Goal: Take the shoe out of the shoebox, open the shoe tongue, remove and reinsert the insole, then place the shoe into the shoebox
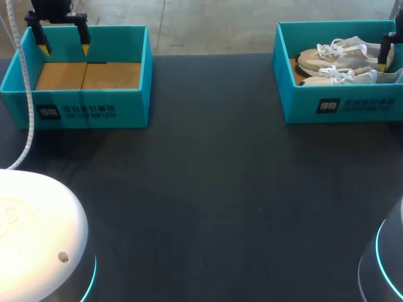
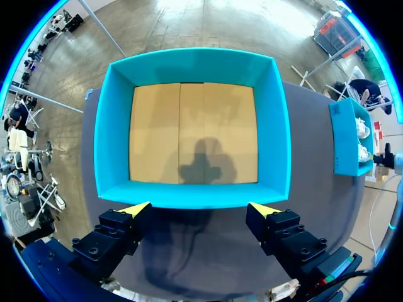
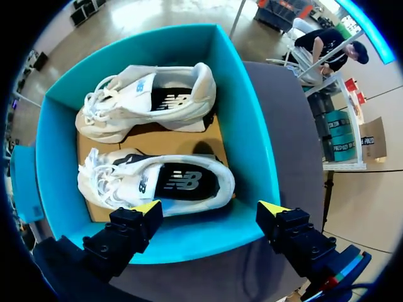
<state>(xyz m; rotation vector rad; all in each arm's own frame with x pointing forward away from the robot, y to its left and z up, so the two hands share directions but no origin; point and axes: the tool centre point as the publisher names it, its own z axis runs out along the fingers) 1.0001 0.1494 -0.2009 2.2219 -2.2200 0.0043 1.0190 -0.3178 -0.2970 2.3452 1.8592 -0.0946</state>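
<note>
1. Hovering over the empty teal cardboard shoebox [image 1: 94,104] at the far left of the dark table [image 1: 208,189], the left gripper [image 2: 200,208] has its yellow-tipped fingers spread wide, holding nothing.
2. At the far right, a second teal shoebox [image 3: 252,145] holds two cream lace-up sneakers side by side, toes pointing left: the near sneaker [image 3: 157,182] and the far sneaker [image 3: 151,100].
3. The right gripper [image 3: 211,207] hangs above that box, toward its near wall, fingers spread and empty. No sneaker is lifted yet.
4. Risk: on descent a finger could strike the wall or snag loose laces. A pinch on the soft collar alone might let the sneaker slip or drag its neighbour.
</note>
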